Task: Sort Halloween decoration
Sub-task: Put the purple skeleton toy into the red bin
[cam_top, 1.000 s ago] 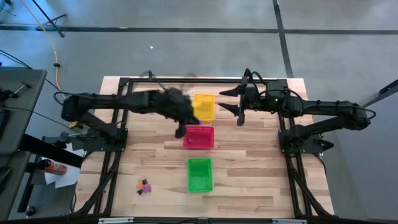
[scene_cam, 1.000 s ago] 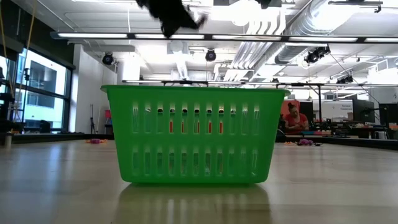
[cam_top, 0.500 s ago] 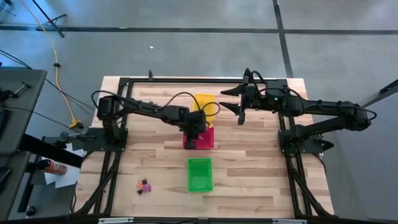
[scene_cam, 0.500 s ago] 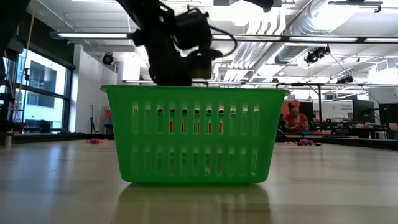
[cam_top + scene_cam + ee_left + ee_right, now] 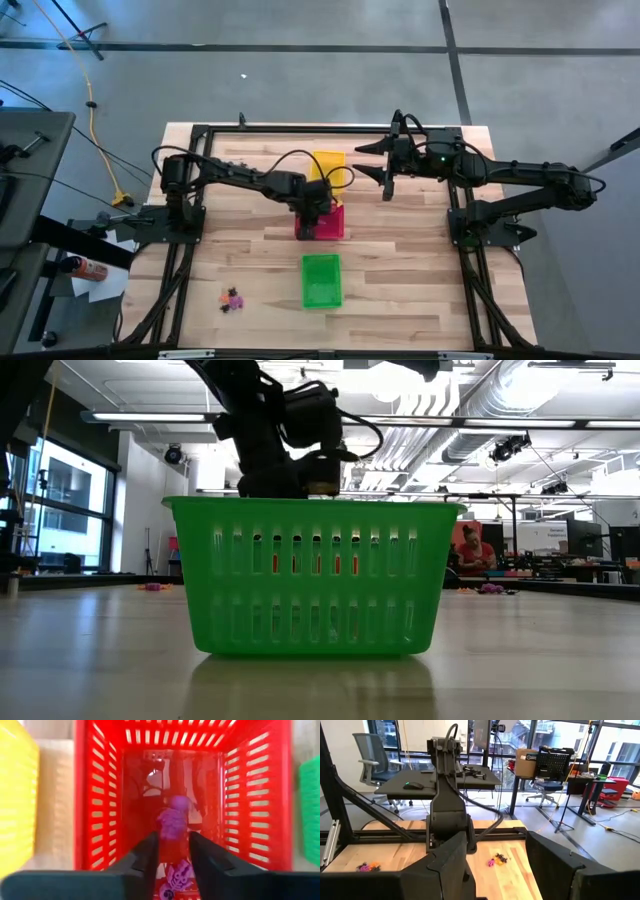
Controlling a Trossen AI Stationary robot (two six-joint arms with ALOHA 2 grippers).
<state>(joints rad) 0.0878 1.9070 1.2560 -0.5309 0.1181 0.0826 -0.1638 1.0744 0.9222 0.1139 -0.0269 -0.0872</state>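
Observation:
My left gripper [image 5: 316, 212] [image 5: 172, 845] hangs open over the red basket [image 5: 332, 222], pointing down into it. In the left wrist view a blurred purple trinket [image 5: 172, 820] shows just past the fingertips, inside the red basket [image 5: 250, 795]. A second purple trinket [image 5: 176, 876] lies on the basket floor. Several more trinkets [image 5: 232, 298], black, pink and orange, lie on the table near its near left corner. My right gripper [image 5: 364, 160] [image 5: 495, 855] waits open above the table's far right part. In the low view my left gripper [image 5: 290, 460] stands behind the green basket [image 5: 313, 575].
The yellow basket [image 5: 328, 170], red basket and green basket [image 5: 321, 280] stand in a row from far to near down the table's middle. The right wrist view shows small trinkets [image 5: 497, 859] [image 5: 367, 866] on the tabletop. Bare wood lies left and right of the baskets.
My left gripper has come straight down over the red basket, then stayed there for the last half second. My right arm has kept still.

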